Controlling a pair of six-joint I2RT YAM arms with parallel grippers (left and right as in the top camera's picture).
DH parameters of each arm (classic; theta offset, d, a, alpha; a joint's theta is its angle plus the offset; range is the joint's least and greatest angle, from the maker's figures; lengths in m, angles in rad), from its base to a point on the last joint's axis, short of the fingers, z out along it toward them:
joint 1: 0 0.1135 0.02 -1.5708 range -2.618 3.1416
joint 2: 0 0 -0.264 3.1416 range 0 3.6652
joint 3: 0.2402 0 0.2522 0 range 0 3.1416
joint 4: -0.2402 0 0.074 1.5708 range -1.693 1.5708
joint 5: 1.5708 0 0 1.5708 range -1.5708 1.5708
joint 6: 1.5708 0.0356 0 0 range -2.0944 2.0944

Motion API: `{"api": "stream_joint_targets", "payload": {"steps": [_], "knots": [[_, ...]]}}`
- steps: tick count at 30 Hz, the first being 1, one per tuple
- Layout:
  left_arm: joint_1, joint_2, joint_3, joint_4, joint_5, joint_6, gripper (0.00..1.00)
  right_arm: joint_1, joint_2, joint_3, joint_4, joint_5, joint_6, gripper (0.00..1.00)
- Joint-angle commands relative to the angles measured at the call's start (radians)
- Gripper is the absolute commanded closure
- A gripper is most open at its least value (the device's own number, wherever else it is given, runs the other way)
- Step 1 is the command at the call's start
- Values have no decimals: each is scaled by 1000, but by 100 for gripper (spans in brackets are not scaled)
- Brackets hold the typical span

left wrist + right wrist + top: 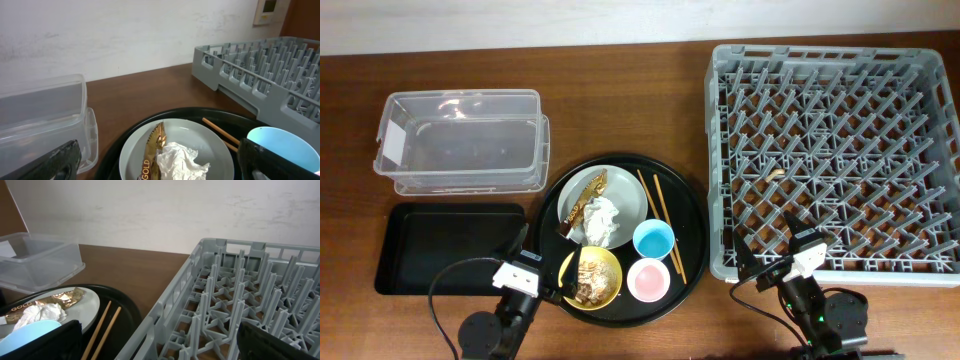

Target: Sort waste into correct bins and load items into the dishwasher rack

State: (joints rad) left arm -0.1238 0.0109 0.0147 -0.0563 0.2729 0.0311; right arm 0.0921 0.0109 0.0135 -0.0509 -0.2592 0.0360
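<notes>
On the round black tray (685, 215), a grey-green plate (625, 195) holds a gold wrapper (583, 197) and a white tissue (602, 221). Chopsticks (660, 212) lie beside it. A yellow bowl (605, 285) holds food scraps (588, 276), next to a blue cup (653, 238) and a pink cup (648, 280). My left gripper (540, 263) is open and empty, raised by the bowl, facing the plate (195, 132), wrapper (156, 142) and tissue (180, 161). My right gripper (765, 245) is open and empty at the front left corner of the grey rack (835, 150).
The clear tub (460, 140) stands at the back left, with the shallow black tray (440, 245) in front of it. The rack's near wall (170, 305) rises right beside the round tray and the chopsticks (102, 325). Bare wooden table lies between tub and rack.
</notes>
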Motion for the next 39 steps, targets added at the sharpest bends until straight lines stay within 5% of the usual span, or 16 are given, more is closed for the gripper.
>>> {"api": "stream_joint_targets", "payload": {"steps": [1,8,14,20,24,26,31,33,39], "knots": [[4,-4,-5,1,34,8,1,-8,-6,-8,3,-3,0,1],[4,-4,48,199,255,-114,1,-8,-6,88,-54,-201,81,1],[4,283,544,-351,190,-113,1,-8,257,661,-633,-147,72,1],[4,728,1018,-756,243,-121,1,-8,580,977,-807,-218,81,1],[-23,874,1059,-788,374,-121,1,-8,629,983,-835,-261,81,1],[-112,987,1059,-865,254,-133,19,-8,638,983,-837,-261,105,1],[-448,1411,1059,-840,-135,-252,34,-8,651,982,-882,-261,115,1],[-492,1516,1059,-783,-143,-251,37,-8,653,982,-896,-261,116,1],[-502,1623,1059,-653,-217,-289,70,-8,653,982,-903,-261,116,1]]}}
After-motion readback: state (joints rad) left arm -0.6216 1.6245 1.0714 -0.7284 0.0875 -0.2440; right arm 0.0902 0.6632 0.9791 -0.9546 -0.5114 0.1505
